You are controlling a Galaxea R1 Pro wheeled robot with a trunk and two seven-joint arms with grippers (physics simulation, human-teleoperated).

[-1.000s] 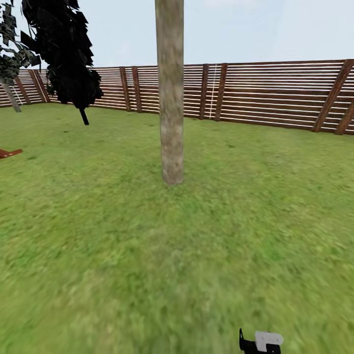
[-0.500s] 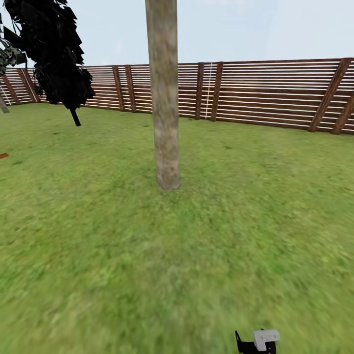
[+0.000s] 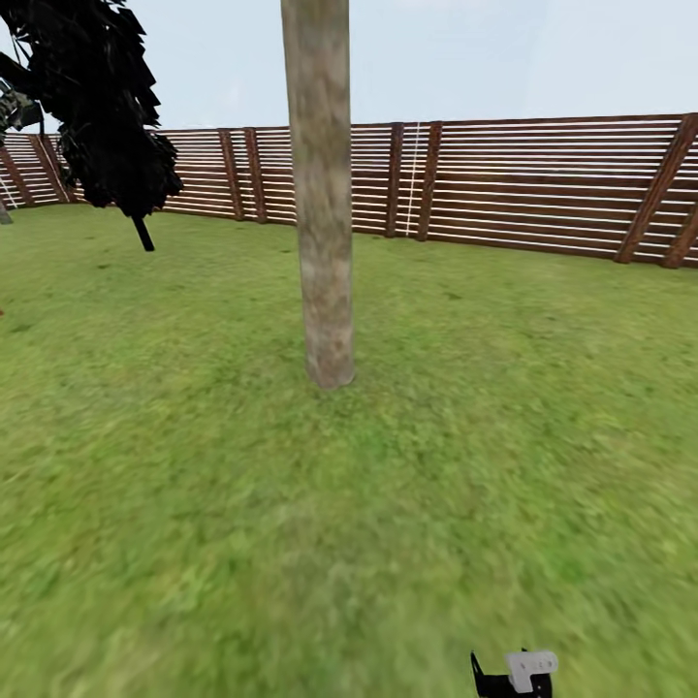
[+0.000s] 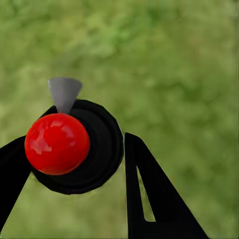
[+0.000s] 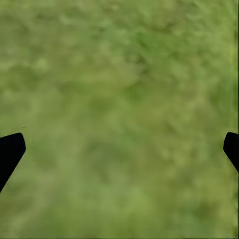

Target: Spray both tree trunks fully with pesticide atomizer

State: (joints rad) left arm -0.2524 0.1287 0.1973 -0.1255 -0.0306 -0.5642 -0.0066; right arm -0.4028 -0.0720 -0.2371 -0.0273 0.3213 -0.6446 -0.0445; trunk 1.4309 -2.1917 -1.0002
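One tree trunk [image 3: 320, 213], thick and mottled grey-beige, rises from the grass floor [image 3: 194, 504] straight ahead, its top cut off by the frame. My right gripper [image 3: 526, 668] shows its pale grey wrist camera at the bottom edge of the head view. In the left wrist view the pesticide atomizer is a black round body with a red ball on top and a grey pointed nozzle. My left gripper [image 4: 74, 142] is shut on it, a black finger on either side. My right gripper [image 5: 123, 147] hangs wide open over bare grass.
A brown slatted wooden fence [image 3: 543, 184] runs across the back of the lawn. A thin-stemmed black-leaved tree [image 3: 102, 107] stands at the far left near the fence. Open grass lies on all sides of the trunk.
The whole head view has shifted: the trunk now looks slightly larger, further left, with its base lower in the picture. My right gripper stays at the bottom edge.
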